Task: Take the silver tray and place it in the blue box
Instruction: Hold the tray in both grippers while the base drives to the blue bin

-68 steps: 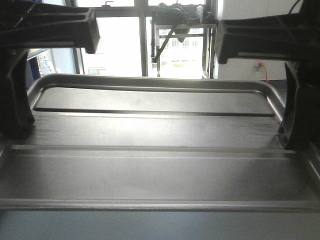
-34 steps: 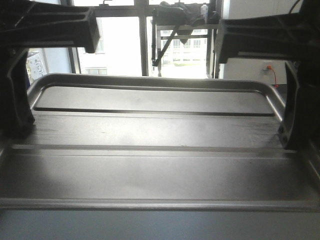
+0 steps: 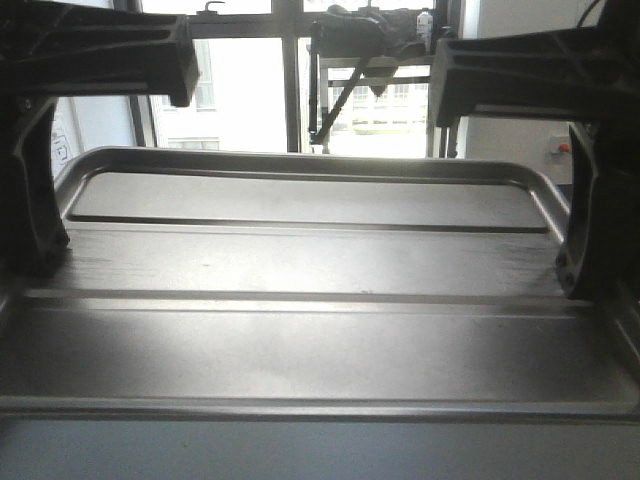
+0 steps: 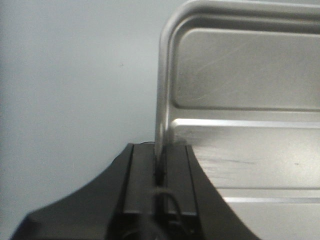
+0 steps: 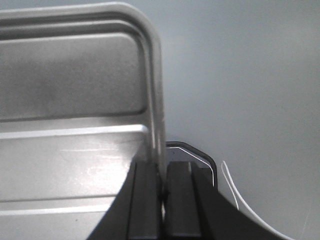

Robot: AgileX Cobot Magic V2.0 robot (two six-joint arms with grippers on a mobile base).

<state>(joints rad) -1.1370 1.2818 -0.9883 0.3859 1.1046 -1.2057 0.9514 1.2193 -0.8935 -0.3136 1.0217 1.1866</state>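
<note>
The left gripper point(image 4: 161, 160) is pinching the left rim of the silver tray point(image 4: 250, 75), 1 black finger on the outside of the rim and 1 on the inside, pressed tight against the metal. The right gripper point(image 5: 161, 175) clamps the opposite rim of the tray point(image 5: 70, 75) in the same way.

In the front view the tray point(image 3: 320, 260) fills nearly the whole width. It lies flat side up, between the left gripper point(image 3: 35, 250) and the right gripper point(image 3: 585, 270). Its far rim curves at both corners, and 2 long ridges run across its recessed centre. The metal is scuffed and throws back soft white glare from the daylight.

Under and beside the tray is a plain, pale grey-blue surface point(image 4: 75, 75), smooth and matte, also seen on the right side point(image 5: 240, 65). Whether the tray rests on it or hangs above it cannot be told. A thin white cable point(image 5: 240, 200) curls across this surface near the right gripper.

Beyond the tray, tall windows point(image 3: 240, 90) with dark frames let in bright, washed-out light. A dark metal rack point(image 3: 370, 60) stands before the glass. To the right is a white wall point(image 3: 510, 130).
</note>
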